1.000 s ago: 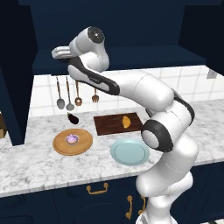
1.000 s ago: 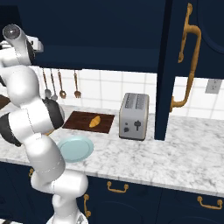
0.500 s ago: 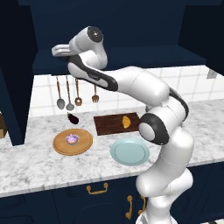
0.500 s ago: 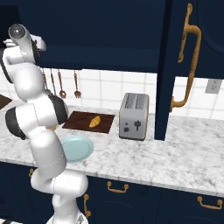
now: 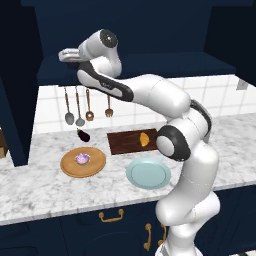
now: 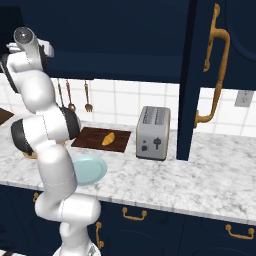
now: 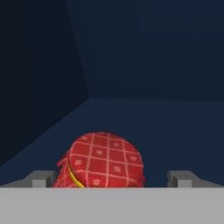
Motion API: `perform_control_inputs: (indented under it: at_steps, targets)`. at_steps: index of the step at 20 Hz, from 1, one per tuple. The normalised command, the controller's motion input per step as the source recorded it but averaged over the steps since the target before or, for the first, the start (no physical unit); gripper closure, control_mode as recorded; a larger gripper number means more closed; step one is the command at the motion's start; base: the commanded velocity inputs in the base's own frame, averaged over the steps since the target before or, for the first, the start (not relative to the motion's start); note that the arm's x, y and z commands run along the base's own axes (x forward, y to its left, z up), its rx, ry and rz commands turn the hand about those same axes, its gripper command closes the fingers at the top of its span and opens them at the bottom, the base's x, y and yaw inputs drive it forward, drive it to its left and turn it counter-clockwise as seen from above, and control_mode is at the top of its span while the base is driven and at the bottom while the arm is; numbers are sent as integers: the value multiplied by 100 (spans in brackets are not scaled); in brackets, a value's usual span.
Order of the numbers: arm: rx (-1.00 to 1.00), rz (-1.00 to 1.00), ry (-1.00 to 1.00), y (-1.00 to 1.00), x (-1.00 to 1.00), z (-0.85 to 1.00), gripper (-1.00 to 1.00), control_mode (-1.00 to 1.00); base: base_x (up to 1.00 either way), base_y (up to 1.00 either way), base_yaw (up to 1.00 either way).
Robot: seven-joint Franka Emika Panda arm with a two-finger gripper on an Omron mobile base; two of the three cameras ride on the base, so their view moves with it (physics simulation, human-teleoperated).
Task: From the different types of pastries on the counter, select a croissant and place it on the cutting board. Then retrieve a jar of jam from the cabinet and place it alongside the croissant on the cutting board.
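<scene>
The jar of jam (image 7: 103, 162), dark red under a red checked cloth cover, stands on the cabinet (image 5: 150, 30) shelf. In the hand view it sits between the two fingertips (image 7: 41, 179). My gripper (image 7: 111, 179) is open, its jaws apart on either side of the jar and not pressing on it. The hand (image 5: 67, 54) reaches left into the cabinet, high above the counter (image 5: 40, 190). The golden croissant (image 5: 144, 138) lies at the right end of the dark cutting board (image 5: 122, 142). From the right base view I see the croissant (image 6: 107, 138) on the board (image 6: 90, 137) too.
A purple frosted pastry (image 5: 82, 159) sits on a round tan board (image 5: 70, 167). A small eggplant (image 5: 83, 135) lies behind it under hanging utensils (image 5: 77, 107). A pale blue plate (image 5: 148, 173) is in front of the cutting board. A toaster (image 6: 153, 132) and an open cabinet door (image 6: 200, 75) stand to the right.
The hand has edged a little further into the cabinet and the elbow has shifted slightly. The jaws stayed open, and the things on the counter have not moved.
</scene>
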Motion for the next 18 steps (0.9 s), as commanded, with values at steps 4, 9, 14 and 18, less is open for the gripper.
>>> perform_control_inputs:
  at_steps: [4, 9, 14, 18]
  targets:
    - [1, 5, 2, 32, 44, -3, -100, -100, 0, 0, 0]
    - [1, 2, 0, 31, 34, -2, -100, -100, 0, 0, 0]
    - [3, 0, 0, 0, 9, -6, -100, -100, 0, 0, 0]
    - [6, 0, 3, 2, 6, -39, -100, -100, 0, 0, 0]
